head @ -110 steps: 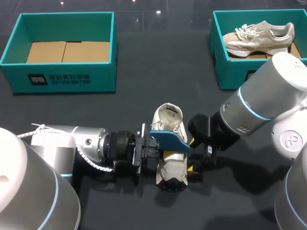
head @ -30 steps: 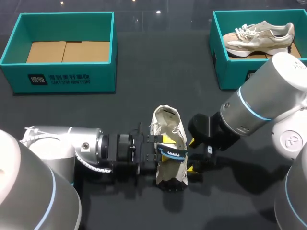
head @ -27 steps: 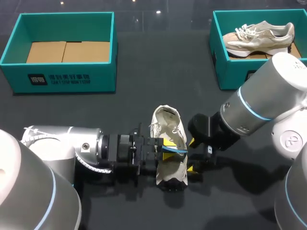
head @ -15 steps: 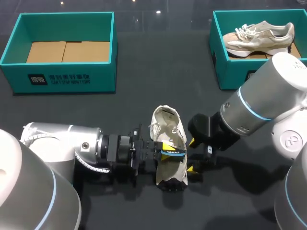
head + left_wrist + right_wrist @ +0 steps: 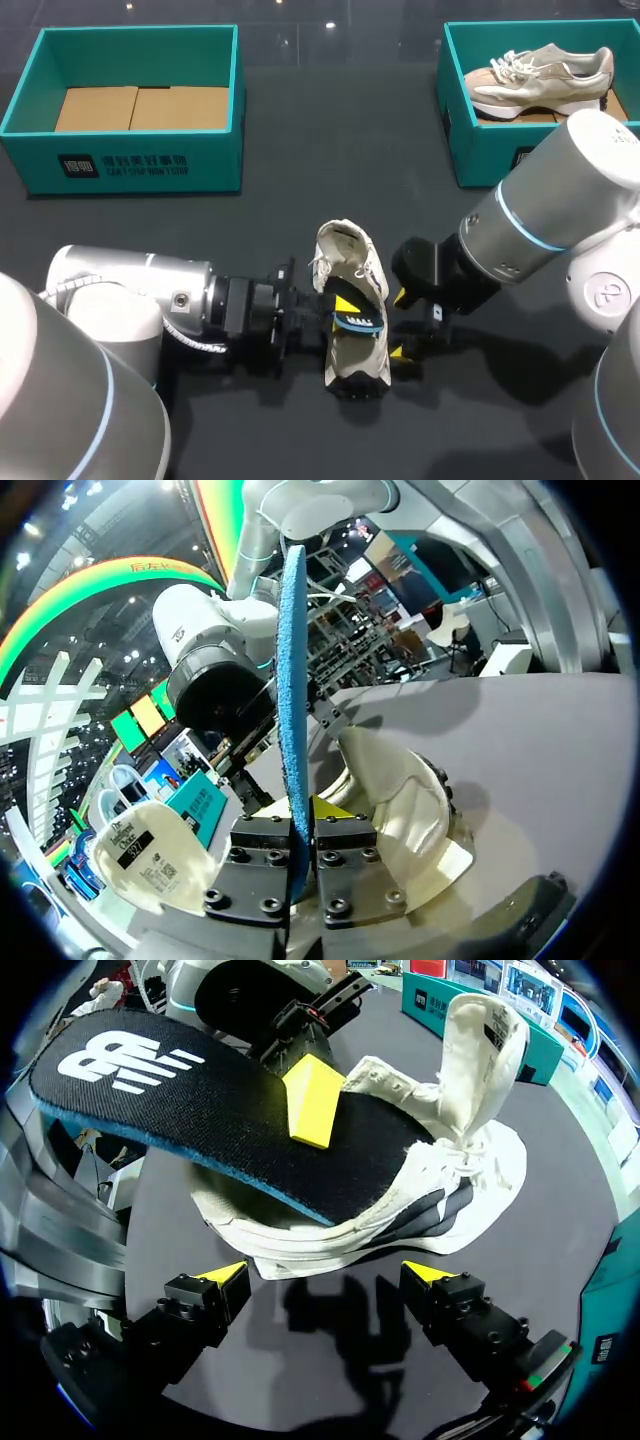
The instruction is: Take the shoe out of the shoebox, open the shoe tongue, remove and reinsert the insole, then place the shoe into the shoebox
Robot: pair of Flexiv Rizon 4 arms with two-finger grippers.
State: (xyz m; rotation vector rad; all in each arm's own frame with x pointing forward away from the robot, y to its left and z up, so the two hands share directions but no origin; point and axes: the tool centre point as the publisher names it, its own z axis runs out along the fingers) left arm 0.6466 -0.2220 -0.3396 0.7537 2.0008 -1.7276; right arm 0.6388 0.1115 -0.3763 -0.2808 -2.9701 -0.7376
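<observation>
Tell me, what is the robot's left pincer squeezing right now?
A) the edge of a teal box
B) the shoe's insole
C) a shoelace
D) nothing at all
B: the left pincer has both fingers pressed on the black, blue-edged insole, one from each side, while the insole's other end rests at the opening of the white shoe.

Cream-white shoe (image 5: 345, 250) stands sole down on the table between both sets of jaws, tongue lifted. Its black, blue-bottomed insole (image 5: 180, 1110), pinched in the left jaws, slants partly into the opening. An open teal shoebox (image 5: 150, 160) sits well beyond.
</observation>
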